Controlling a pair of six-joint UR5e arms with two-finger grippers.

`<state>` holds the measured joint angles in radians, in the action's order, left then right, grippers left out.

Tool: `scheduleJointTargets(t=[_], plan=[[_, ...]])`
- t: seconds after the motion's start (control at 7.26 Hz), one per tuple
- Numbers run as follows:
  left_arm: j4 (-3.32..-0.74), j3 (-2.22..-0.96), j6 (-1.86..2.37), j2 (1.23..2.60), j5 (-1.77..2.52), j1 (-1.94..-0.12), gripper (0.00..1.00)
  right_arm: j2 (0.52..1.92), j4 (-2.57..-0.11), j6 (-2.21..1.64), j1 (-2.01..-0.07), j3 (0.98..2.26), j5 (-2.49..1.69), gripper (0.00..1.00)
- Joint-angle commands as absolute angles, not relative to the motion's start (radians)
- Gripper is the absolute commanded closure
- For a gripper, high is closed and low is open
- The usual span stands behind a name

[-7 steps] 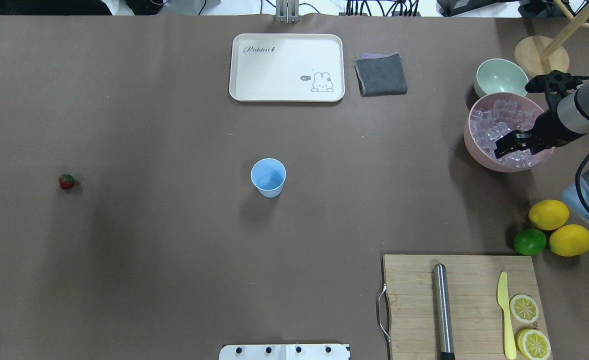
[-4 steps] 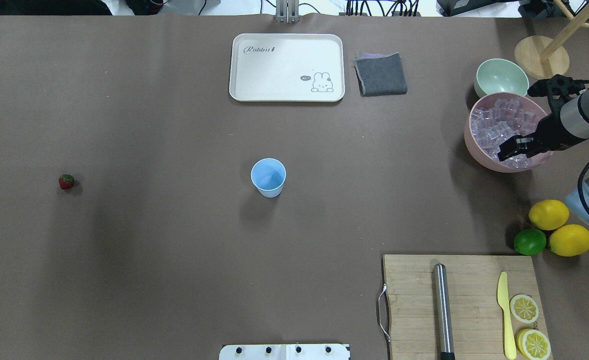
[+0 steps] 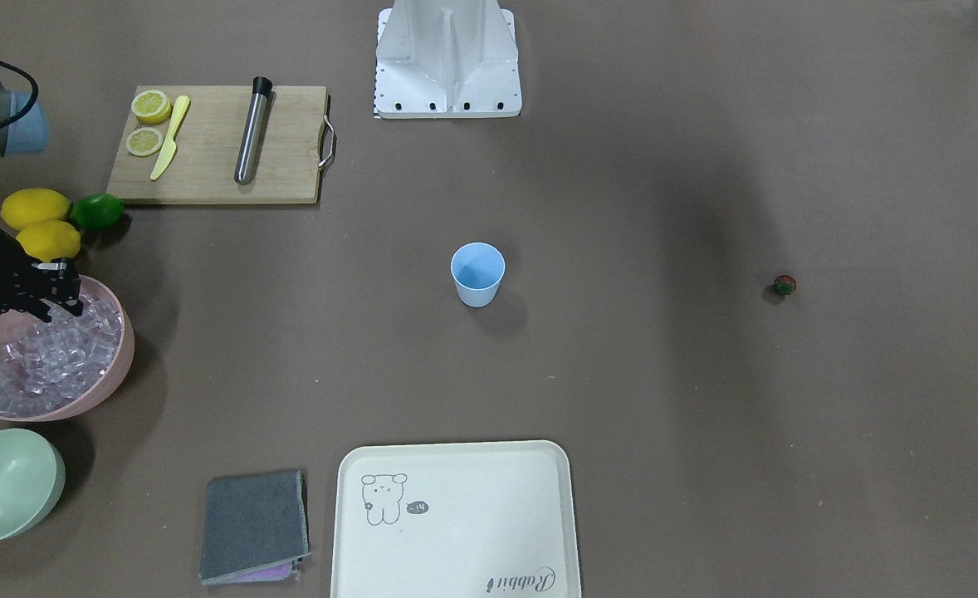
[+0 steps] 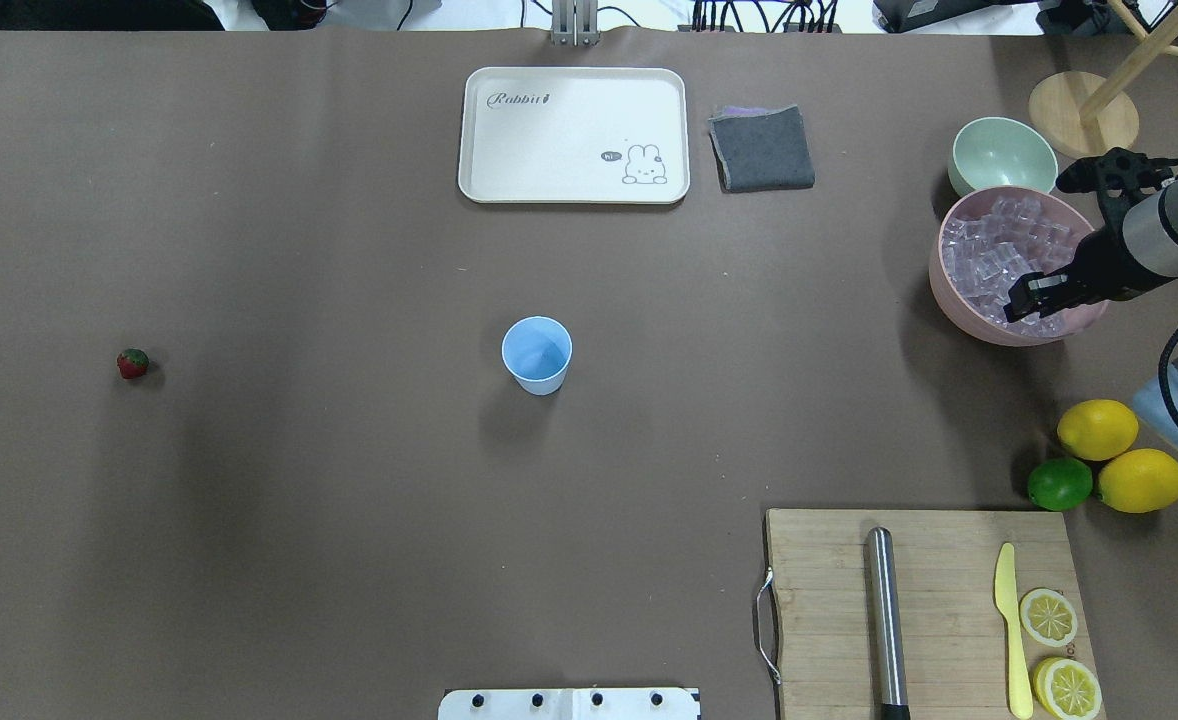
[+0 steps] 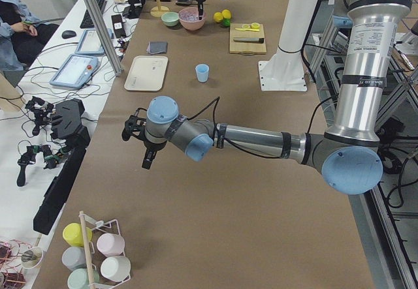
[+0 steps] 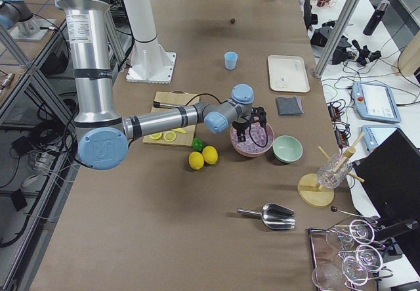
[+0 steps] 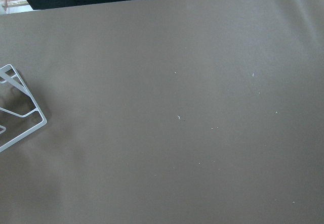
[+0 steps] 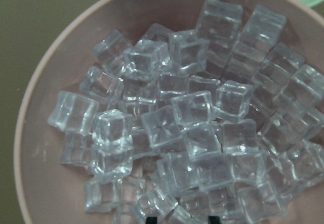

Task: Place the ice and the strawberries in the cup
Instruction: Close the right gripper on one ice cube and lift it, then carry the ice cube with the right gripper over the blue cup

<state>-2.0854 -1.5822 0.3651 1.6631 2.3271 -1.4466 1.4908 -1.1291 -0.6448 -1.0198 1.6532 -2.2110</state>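
Over pink bowl [image 4: 941,290]: right gripper [image 4: 1025,300], jaws parted, tips at ice [image 4: 994,250] | cup [image 4: 537,355] upright at centre, well apart | strawberry [image 4: 132,363] far on robot's left | left gripper [image 5: 146,164]: in the air, cannot tell its state

The right hand [image 4: 1031,296] tilts downward, jaws spread (the left hand [image 5: 147,161] hangs pointing down).

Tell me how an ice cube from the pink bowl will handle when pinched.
Probably slippery: the ice cubes look glassy and smooth-faced. Loosely heaped in the pink bowl, neighbours will likely shift when one is pinched. Flat faces suggest sliding, not rolling.
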Motion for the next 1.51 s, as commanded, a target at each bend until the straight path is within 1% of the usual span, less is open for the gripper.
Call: scheduleJointTargets(t=[0.0,0.28,0.41,0.55,0.69,0.83,0.96,1.38], plan=[[-2.086,-1.577,0.364,1.661,2.327,-1.445,0.03,1.486,-1.129,-0.643,-1.025,1.66,-2.218,0.72],[-2.088,-1.577,0.364,1.66,2.327,-1.443,0.03,1.48,-1.137,-0.643,-1.026,1.672,-2.221,0.89],[-2.088,-1.578,0.364,1.66,2.327,-1.443,0.03,1.468,-1.143,-0.641,-1.049,1.675,-2.238,0.92],[-2.088,-1.578,0.362,1.658,2.327,-1.443,0.03,1.422,-1.185,-0.641,-1.071,1.675,-2.271,0.93],[-2.089,-1.578,0.362,1.654,2.319,-1.443,0.03,1.317,-1.307,-0.647,-1.075,1.677,-2.266,0.94],[-2.091,-1.585,0.365,1.648,2.306,-1.443,0.03,1.195,-1.485,-0.65,-1.062,1.681,-2.251,0.95],[-2.092,-1.585,0.365,1.644,2.306,-1.443,0.03,1.128,-1.562,-0.652,-1.052,1.683,-2.215,0.95],[-2.092,-1.575,0.362,1.644,2.306,-1.442,0.03,0.982,-1.585,-0.808,-0.939,1.675,-2.198,0.96]])
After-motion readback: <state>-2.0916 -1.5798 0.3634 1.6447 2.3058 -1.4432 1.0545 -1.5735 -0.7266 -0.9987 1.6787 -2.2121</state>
